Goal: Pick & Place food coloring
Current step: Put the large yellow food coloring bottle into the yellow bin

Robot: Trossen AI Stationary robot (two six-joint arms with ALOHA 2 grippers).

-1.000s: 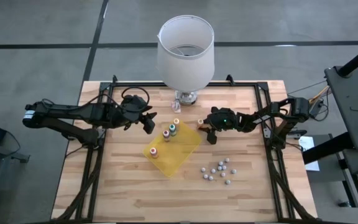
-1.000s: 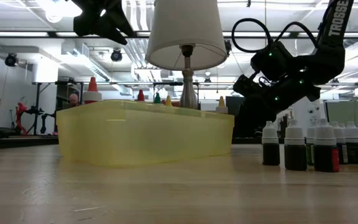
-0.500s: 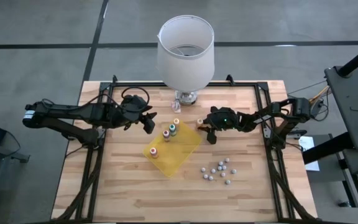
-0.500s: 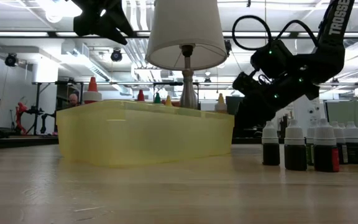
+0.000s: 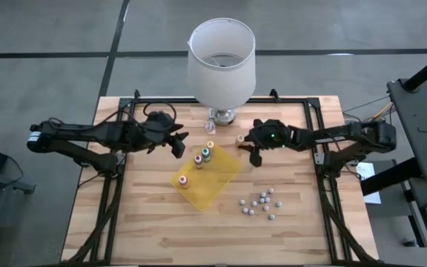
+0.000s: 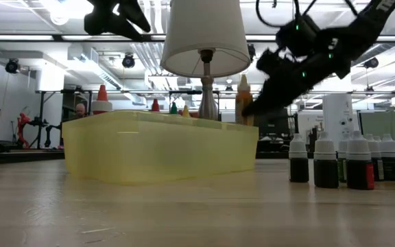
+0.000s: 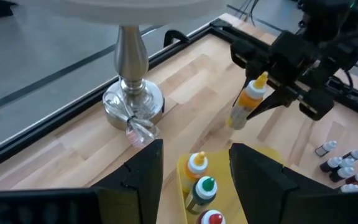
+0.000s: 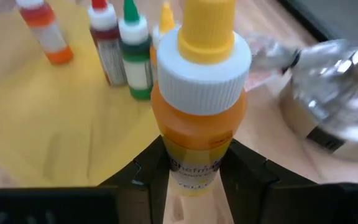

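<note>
Transfer step in hand: the right gripper (image 5: 249,145) is clamped on a yellow-capped bottle (image 7: 248,102), lifted clear of the table right of centre in the high view, just beside the yellow tray (image 5: 224,180). The bottle's long axis is tilted, cap up. Next, judged: carry over the tray, level it, lower and release beside the four bottles (image 5: 205,153) standing there; the left gripper (image 5: 176,142) hangs wide, left of the tray.

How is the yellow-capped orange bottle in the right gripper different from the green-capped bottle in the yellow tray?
The yellow-capped orange bottle is clamped between the right gripper's fingers, lifted off the wooden table and tilted. The green-capped bottle stands upright, untouched, inside the yellow plastic tray. The held bottle's body looks orange; the green-capped one's looks dark. Both are small dropper bottles with pointed caps on white collars.
</note>
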